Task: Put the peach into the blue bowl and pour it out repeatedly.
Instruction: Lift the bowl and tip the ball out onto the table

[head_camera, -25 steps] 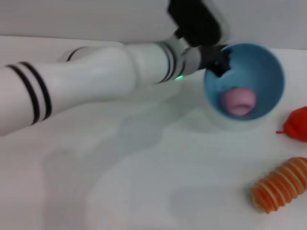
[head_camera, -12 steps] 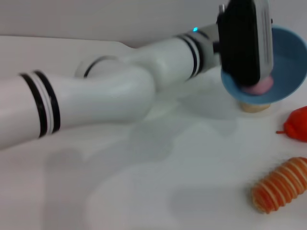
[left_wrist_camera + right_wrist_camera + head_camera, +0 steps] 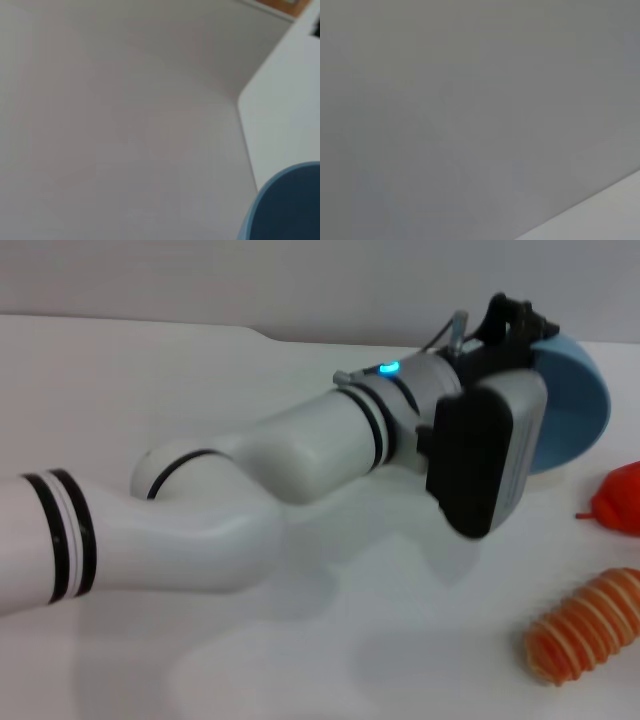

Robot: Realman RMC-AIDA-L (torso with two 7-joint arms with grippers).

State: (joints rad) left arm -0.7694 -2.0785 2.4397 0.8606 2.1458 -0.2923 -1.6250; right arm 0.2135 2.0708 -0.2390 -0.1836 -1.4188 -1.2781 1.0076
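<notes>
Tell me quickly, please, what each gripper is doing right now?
Left gripper: at the tilted blue bowl, apparently gripping its rim; the fingers themselves are hidden.
Right gripper: not in view.

a plain white worktop (image 3: 250,660) fills the head view, smooth and matte, with soft grey shadows lying across its middle. behind its far edge rises a bare pale grey wall (image 3: 250,280). the light is even and diffuse. the right wrist view shows grey wall and a corner of the white worktop.
</notes>
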